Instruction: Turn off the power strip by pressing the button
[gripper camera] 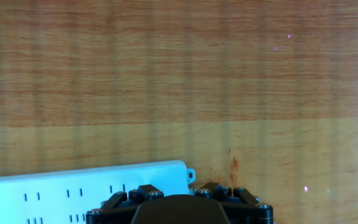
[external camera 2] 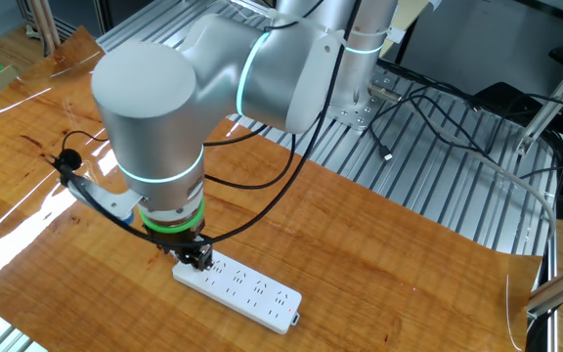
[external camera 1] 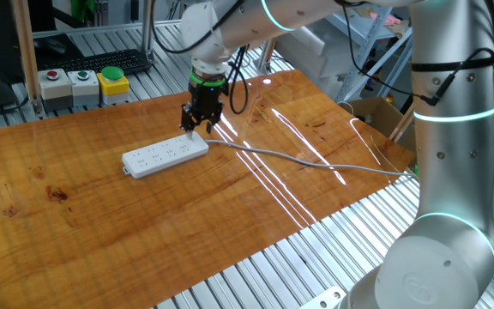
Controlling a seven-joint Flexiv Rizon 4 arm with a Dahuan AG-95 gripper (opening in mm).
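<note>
The white power strip (external camera 1: 163, 157) lies flat on the wooden board, and its thin grey cable (external camera 1: 307, 160) runs off to the right. My gripper (external camera 1: 199, 129) stands upright over the strip's cable end, its tips at or just above the casing. From the other fixed view the gripper (external camera 2: 195, 258) covers the strip's left end (external camera 2: 247, 286). The hand view shows the strip's end with its mounting tab (gripper camera: 79, 185) and only the gripper's black body (gripper camera: 179, 208); the fingertips are out of sight. The button is hidden under the gripper. The fingers are partly open.
Grey boxes with a red button (external camera 1: 54, 77) and a green button (external camera 1: 82, 77), and a yellow-housed button (external camera 1: 113, 81), stand at the board's back left. A keyboard (external camera 1: 101, 60) lies behind them. A cardboard box (external camera 1: 376, 113) sits off the right edge.
</note>
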